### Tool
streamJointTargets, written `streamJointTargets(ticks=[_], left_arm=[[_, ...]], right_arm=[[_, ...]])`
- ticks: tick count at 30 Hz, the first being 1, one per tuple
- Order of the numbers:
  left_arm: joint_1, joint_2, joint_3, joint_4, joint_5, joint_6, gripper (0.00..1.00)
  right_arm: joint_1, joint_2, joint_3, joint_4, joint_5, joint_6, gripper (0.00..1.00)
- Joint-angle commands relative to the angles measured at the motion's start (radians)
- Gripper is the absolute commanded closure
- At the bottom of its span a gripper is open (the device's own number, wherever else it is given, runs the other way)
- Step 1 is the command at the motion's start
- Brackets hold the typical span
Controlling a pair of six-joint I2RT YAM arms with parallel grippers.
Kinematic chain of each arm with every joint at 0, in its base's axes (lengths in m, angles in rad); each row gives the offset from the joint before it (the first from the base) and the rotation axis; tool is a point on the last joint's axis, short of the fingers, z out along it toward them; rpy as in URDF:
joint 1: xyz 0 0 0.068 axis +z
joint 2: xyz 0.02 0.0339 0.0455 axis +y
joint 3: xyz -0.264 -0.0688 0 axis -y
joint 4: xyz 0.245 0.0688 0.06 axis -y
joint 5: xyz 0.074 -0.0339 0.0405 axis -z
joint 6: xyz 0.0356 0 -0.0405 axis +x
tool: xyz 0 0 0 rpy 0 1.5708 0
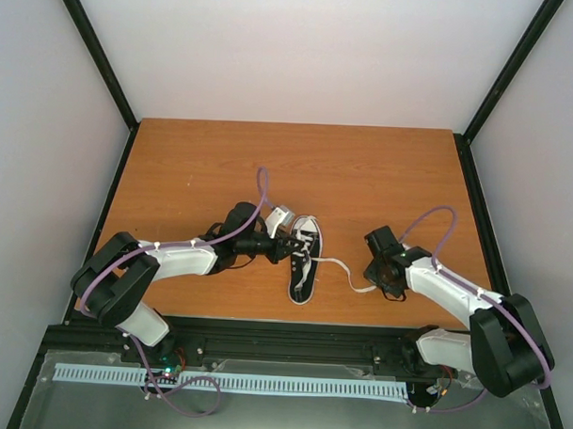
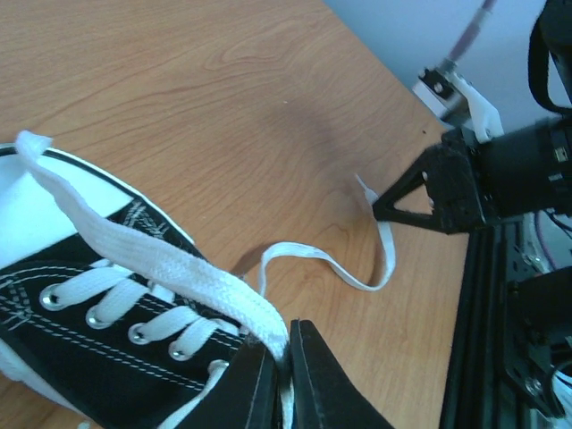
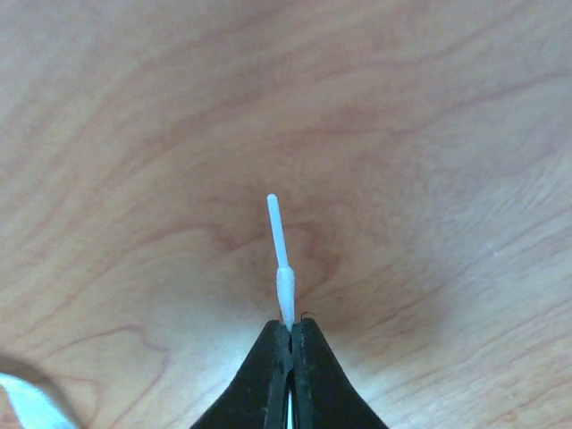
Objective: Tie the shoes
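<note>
The black sneaker (image 1: pixel 305 260) with white laces lies in the middle of the table, and its laced top fills the lower left of the left wrist view (image 2: pixel 80 331). My left gripper (image 2: pixel 288 350) is shut on one white lace (image 2: pixel 161 264) just above the eyelets. The other lace (image 1: pixel 346 271) runs right across the table to my right gripper (image 1: pixel 378 285), which is shut on its end. The lace's plastic tip (image 3: pixel 280 246) sticks out past the closed fingertips. The right gripper also shows in the left wrist view (image 2: pixel 382 207).
The wooden table (image 1: pixel 363 170) is walled by pale panels with black frame posts. A black rail (image 1: pixel 292 337) runs along the near edge at the arm bases.
</note>
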Motion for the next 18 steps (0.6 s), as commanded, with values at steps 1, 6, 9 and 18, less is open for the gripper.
streamJointTargets(ticks=[1, 6, 9, 18], left_arm=[[-0.001, 0.018, 0.046, 0.056, 0.115, 0.014, 0.91], [-0.015, 0.06, 0.096, 0.061, 0.166, 0.018, 0.89], [-0.015, 0.091, 0.116, 0.061, 0.175, 0.012, 0.89], [-0.015, 0.143, 0.203, 0.015, 0.182, 0.022, 0.85]], right_arm=[[-0.004, -0.055, 0.098, -0.011, 0.092, -0.08, 0.97], [-0.004, -0.16, 0.222, 0.145, 0.062, -0.23, 0.97], [-0.004, -0.152, 0.308, 0.238, -0.008, -0.3, 0.97], [-0.002, -0.029, 0.5, 0.422, -0.279, -0.367, 0.97]])
